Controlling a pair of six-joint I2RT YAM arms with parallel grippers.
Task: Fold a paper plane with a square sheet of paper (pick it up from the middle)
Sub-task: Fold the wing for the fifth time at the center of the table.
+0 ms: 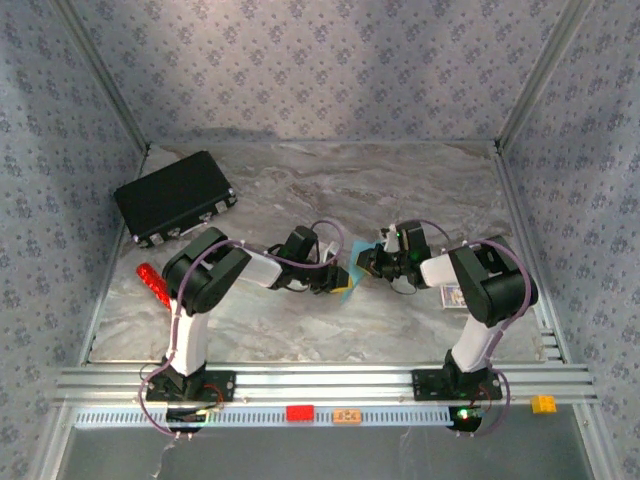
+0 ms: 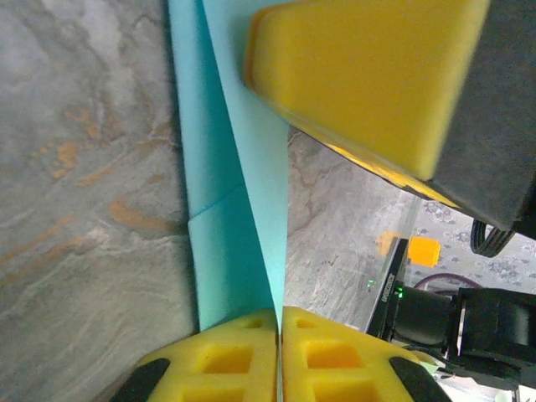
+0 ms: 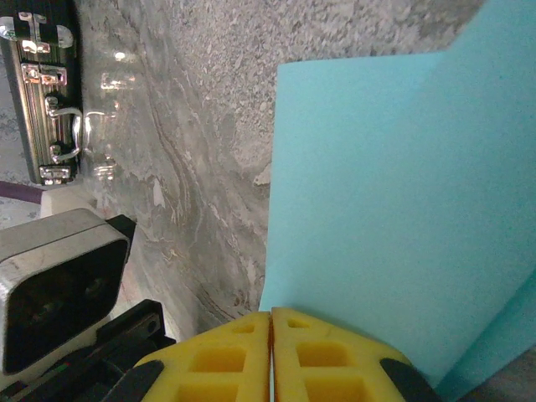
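The square sheet of paper (image 1: pixel 345 284) is light cyan and folded into layers, and it hangs between the two grippers at the table's middle. In the left wrist view the paper (image 2: pixel 234 251) runs down as a creased strip into my left gripper (image 2: pixel 279 314), which is shut on its edge. The right gripper's yellow fingertip (image 2: pixel 360 75) covers the strip's far end. In the right wrist view a broad flap of the paper (image 3: pixel 394 193) rises from my right gripper (image 3: pixel 270 316), shut on its lower edge. Whether it has a paper plane's dart shape I cannot tell.
A black case (image 1: pixel 175 197) lies at the back left, its latches (image 3: pixel 50 126) seen from the right wrist. A small red stick (image 1: pixel 153 283) lies by the left arm. A small card (image 1: pixel 452 296) sits under the right arm. Rails (image 1: pixel 320 380) line the near edge.
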